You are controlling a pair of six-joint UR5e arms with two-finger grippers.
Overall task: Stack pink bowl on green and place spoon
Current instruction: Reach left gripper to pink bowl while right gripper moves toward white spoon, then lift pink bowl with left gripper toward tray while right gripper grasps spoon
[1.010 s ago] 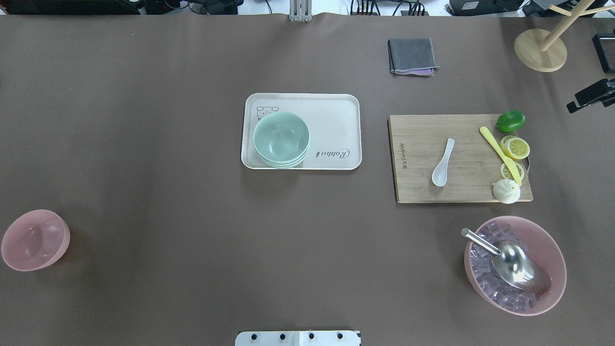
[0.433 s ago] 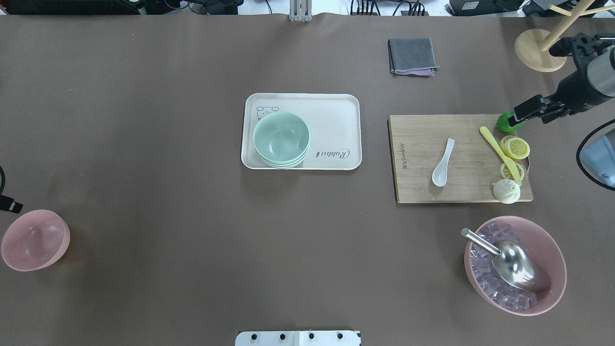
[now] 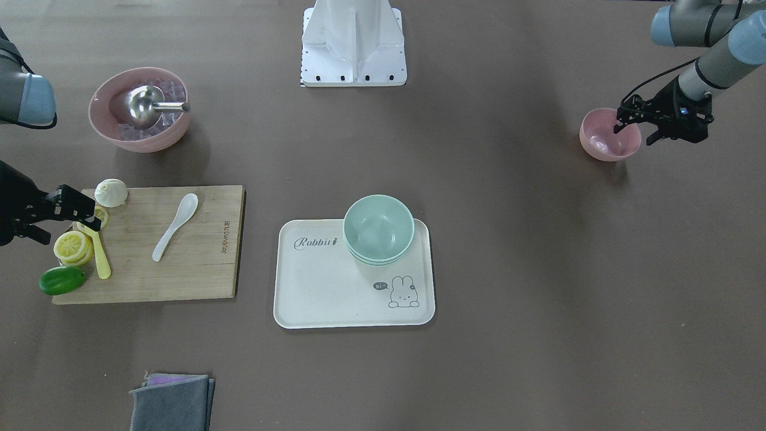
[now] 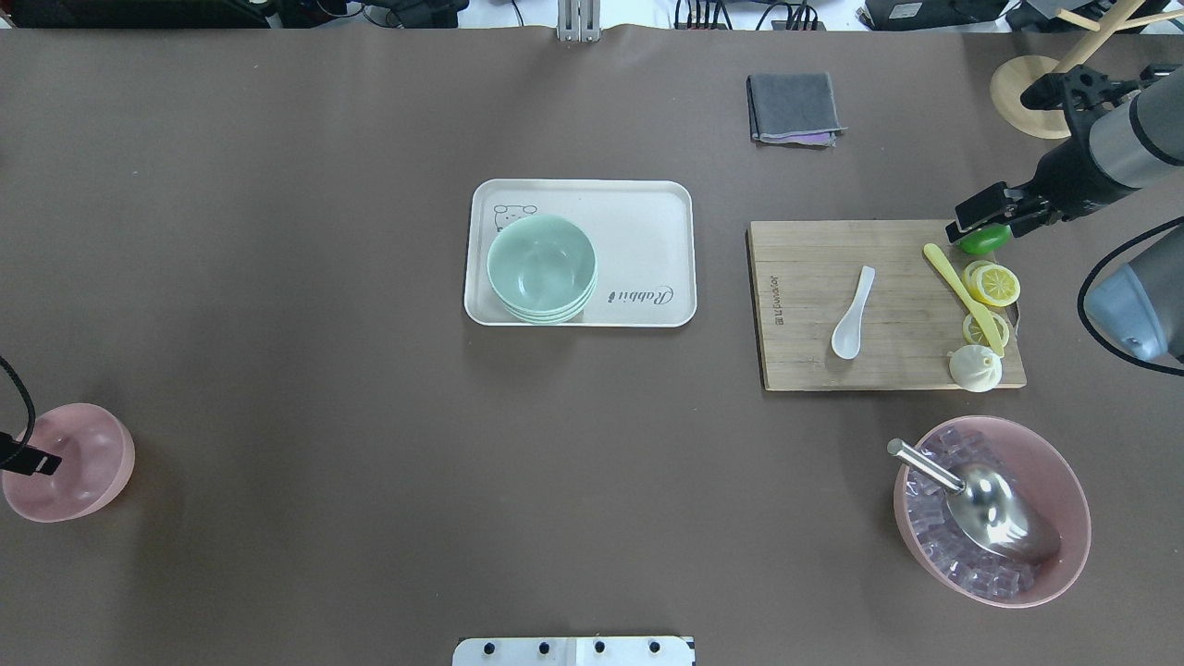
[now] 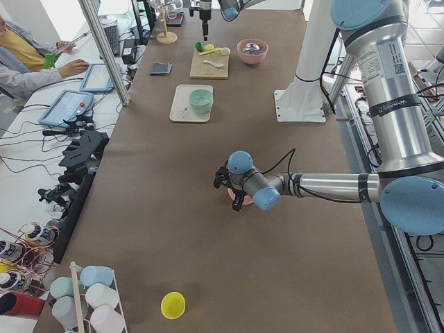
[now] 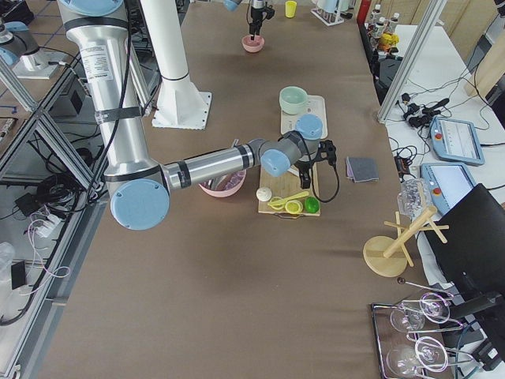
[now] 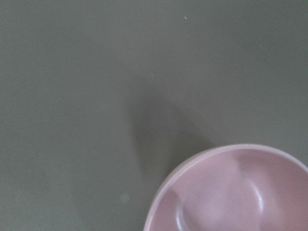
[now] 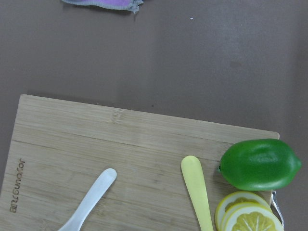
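A small pink bowl stands empty at the table's near left; it also shows in the left wrist view. My left gripper is open and hangs over its rim, one finger above the bowl. Stacked green bowls sit on a white tray. A white spoon lies on a wooden cutting board. My right gripper is open and empty above the board's far right corner, beside a lime.
Lemon slices, a yellow knife and a white bun lie on the board's right side. A large pink bowl with ice cubes and a metal scoop stands near right. A grey cloth and wooden stand are at the back.
The left arm has come into view. The left gripper has moved over the small pink bowl. The right gripper has moved left to the board's far right corner.
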